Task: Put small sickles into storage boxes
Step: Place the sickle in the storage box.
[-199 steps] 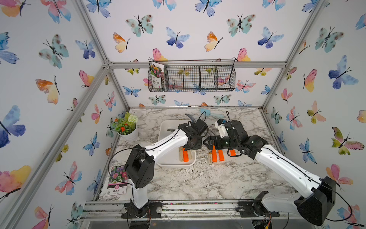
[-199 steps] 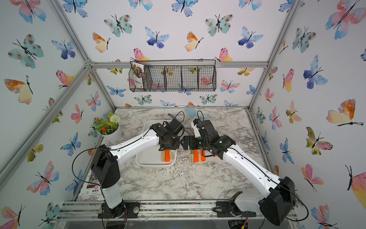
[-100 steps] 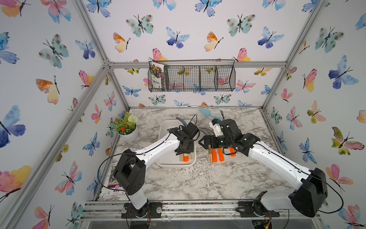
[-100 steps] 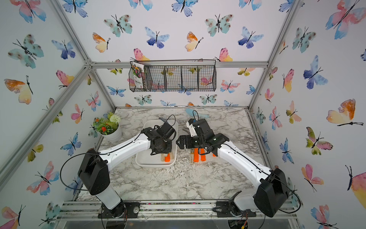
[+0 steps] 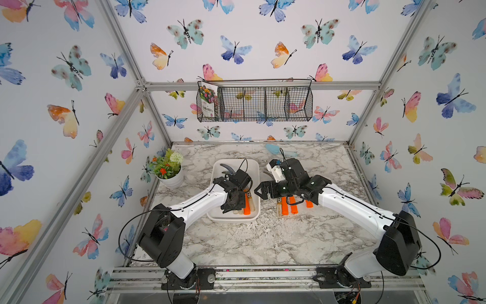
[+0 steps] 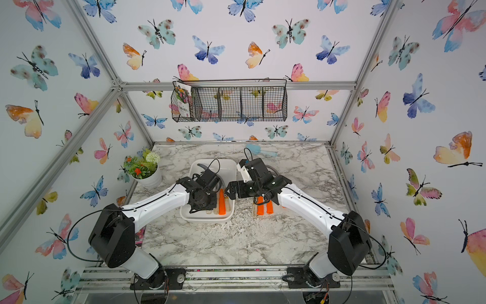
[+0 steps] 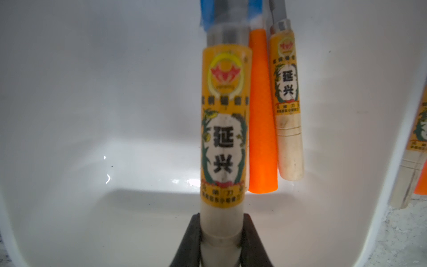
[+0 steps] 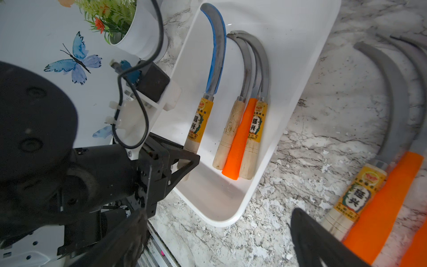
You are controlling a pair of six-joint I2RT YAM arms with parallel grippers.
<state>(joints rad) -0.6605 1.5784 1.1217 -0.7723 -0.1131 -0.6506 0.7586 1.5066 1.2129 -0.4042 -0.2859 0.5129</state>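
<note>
Sickle [image 7: 223, 129] clamped by left claw [image 7: 221, 218] has sunk lower into tray [image 8: 231, 215]; right claw [image 5: 257, 190] gapes open.

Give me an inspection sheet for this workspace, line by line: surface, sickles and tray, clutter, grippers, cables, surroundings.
Surface: marble-look table, white flecks near tray.
Job's things: white tray holds three loose sickles; a fourth sickle, blue-edged, is held within it; more sickles lie beside it on the table.
Clutter: flowerpot; pale blue trowel at back.
Grippers: left gripper shut on fourth sickle's handle end; right gripper open, empty.
Cables: black cable loops off left arm; no snag seen.
Surroundings: butterfly walls, wire basket holding seed packet.
</note>
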